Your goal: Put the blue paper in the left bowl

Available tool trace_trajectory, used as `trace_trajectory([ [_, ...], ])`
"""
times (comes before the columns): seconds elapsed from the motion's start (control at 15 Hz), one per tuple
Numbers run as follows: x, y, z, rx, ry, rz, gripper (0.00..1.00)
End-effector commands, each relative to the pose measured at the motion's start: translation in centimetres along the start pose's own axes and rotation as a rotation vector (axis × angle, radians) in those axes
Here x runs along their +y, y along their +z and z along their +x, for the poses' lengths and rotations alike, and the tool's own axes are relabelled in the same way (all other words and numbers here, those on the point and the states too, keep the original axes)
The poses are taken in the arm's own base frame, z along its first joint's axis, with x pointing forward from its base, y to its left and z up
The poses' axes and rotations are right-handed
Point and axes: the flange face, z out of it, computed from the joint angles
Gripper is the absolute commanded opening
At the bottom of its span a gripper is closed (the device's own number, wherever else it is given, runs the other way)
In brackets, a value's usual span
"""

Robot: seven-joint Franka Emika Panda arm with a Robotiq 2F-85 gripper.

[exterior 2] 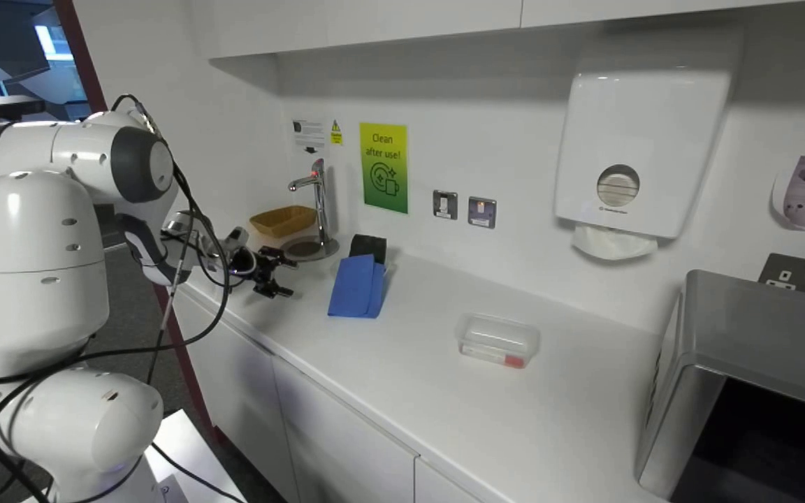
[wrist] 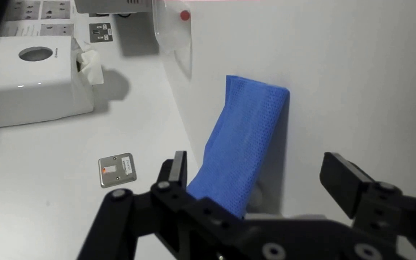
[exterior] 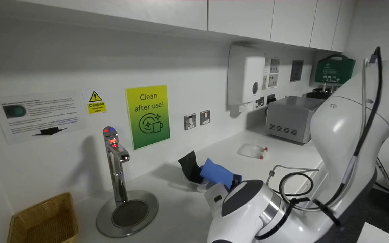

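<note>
"Wrist view: where is the blue paper (wrist: 238, 144)?"

"In front of the jaws, nearer the one toward the wall (wrist: 67, 151). Its long side points away from them."

"Do they have it?"

"No, they are wide apart and hold nothing."

"Is it in the bowl (exterior: 194, 186)?"

"Its near end is at the bowl, on the tabletop (exterior 2: 437, 370). I can't tell if any is inside."

"So what next?"

"To grab it, I guess the jaws must go forward and a bit toward the wall, so it fits between."
</note>
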Motion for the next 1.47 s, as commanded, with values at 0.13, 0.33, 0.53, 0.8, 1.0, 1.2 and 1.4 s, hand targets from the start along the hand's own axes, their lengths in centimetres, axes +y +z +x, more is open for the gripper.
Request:
trace_trajectory([
  [0.13,2.9,4.1,-2.5,-0.075,-0.075,0.010,1.00],
  [0.33,4.3,5.2,-2.3,-0.111,-0.099,-0.036,1.00],
  [0.53,5.1,5.8,-1.9,-0.119,-0.107,-0.066,1.00],
  [0.8,5.5,6.8,-0.7,-0.100,-0.076,-0.092,1.00],
  [1.0,6.0,7.4,0.2,-0.082,-0.060,-0.114,1.00],
  [1.2,6.4,7.2,1.2,-0.059,-0.033,-0.140,1.00],
  [1.4,6.4,7.0,2.1,-0.030,0.012,-0.154,1.00],
])
